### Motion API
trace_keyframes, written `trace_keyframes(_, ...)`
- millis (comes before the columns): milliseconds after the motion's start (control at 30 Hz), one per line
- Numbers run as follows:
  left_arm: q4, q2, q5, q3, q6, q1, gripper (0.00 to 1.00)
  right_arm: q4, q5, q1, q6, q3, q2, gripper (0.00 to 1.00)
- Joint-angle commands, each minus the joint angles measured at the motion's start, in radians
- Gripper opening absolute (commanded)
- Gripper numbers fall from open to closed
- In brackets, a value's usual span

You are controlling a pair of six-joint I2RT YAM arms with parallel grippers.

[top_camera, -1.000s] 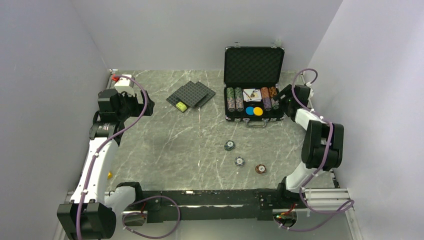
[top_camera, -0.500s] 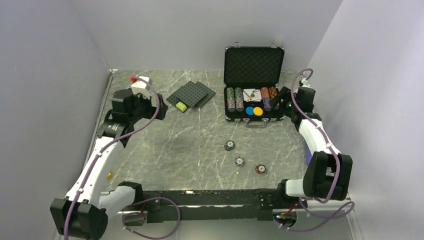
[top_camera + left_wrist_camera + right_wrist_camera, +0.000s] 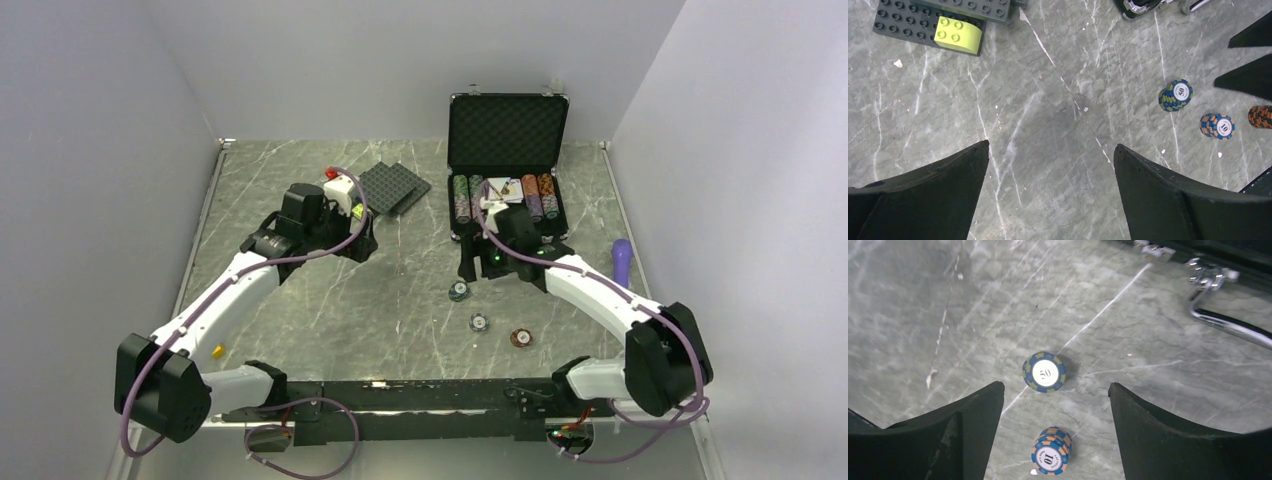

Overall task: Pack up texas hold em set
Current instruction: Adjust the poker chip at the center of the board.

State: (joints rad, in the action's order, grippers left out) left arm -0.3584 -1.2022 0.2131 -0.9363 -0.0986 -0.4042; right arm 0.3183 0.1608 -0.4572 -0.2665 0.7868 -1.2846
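Observation:
The black silver-edged briefcase (image 3: 508, 130) stands open at the back right, with rows of chips, cards and discs in its tray. Three small chip stacks lie loose on the table: a green-blue "50" stack (image 3: 458, 291) (image 3: 1044, 372) (image 3: 1176, 95), a blue-orange "10" stack (image 3: 480, 323) (image 3: 1050, 450) (image 3: 1217, 125) and a brown stack (image 3: 521, 338) (image 3: 1261, 116). My right gripper (image 3: 468, 266) (image 3: 1055, 390) is open and empty, hovering over the "50" and "10" stacks. My left gripper (image 3: 364, 244) (image 3: 1050, 147) is open and empty above bare table, left of the chips.
Dark grey studded plates (image 3: 385, 187) (image 3: 923, 20) with a lime brick (image 3: 958, 35) lie at the back centre. The case's chrome handle (image 3: 1223, 322) sticks out toward the chips. A purple object (image 3: 621, 260) lies at the right edge and a small yellow piece (image 3: 219, 350) at the near left.
Both arms swung inward. The right gripper moved from beside the briefcase to over the loose chips. The left gripper moved from the far left to near the studded plates.

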Motion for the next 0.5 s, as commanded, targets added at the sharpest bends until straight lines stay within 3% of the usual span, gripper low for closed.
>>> trace_keyframes(0,0.011,0.047,-0.023,-0.035,-0.004,-0.001,0.98,0.032,-0.125,-0.104,0.076,0.031,-0.077,0.82)
trace_keyframes(133,0.012,0.054,-0.026,-0.034,-0.005,0.003,0.98,0.066,-0.212,-0.185,0.101,0.068,-0.148,0.82)
trace_keyframes(467,0.012,0.053,0.006,-0.042,-0.021,0.020,0.98,0.087,-0.227,-0.288,0.159,0.117,-0.251,0.83)
